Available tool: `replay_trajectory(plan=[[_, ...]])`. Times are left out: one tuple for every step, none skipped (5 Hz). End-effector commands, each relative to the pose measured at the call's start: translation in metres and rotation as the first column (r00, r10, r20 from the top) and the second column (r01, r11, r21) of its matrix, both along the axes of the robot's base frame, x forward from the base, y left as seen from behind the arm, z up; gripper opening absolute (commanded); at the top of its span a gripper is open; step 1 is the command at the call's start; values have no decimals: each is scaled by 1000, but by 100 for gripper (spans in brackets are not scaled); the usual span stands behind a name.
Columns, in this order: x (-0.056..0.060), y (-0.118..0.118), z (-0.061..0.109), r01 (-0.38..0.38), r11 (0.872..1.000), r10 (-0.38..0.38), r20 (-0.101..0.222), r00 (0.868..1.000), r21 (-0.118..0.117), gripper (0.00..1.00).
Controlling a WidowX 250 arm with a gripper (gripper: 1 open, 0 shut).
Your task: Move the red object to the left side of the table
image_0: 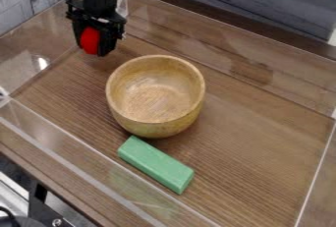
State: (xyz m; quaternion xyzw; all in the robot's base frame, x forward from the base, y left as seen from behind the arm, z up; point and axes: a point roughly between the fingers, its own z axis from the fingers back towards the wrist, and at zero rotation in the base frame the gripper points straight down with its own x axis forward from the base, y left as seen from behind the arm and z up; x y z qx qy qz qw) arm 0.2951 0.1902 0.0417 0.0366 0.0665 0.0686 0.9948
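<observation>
The red object (pixel 90 41), a small rounded toy, sits between the black fingers of my gripper (pixel 93 36) at the far left of the table (pixel 262 123). The gripper points straight down and is low over the wood. Its fingers stand on either side of the toy, but the view is too small to show whether they press on it or stand free of it. I also cannot see whether the toy rests on the tabletop.
A wooden bowl (pixel 156 95) stands in the middle of the table, to the right of and nearer than the gripper. A green rectangular block (pixel 156 164) lies in front of the bowl. Low clear acrylic walls (pixel 39 69) border the table close to the gripper's left.
</observation>
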Motion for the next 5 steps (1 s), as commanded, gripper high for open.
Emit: replay_trajectory(plan=[[6, 14, 19, -2, 1000, 2, 42, 999, 4, 100], [13, 12, 21, 12, 1000, -11, 62, 998, -23, 100], [21, 9, 26, 27, 999, -23, 89, 996, -46, 100], [25, -2, 36, 25, 998, -18, 115, 993, -59, 100], [30, -12, 45, 29, 997, -19, 141, 990, -72, 100]])
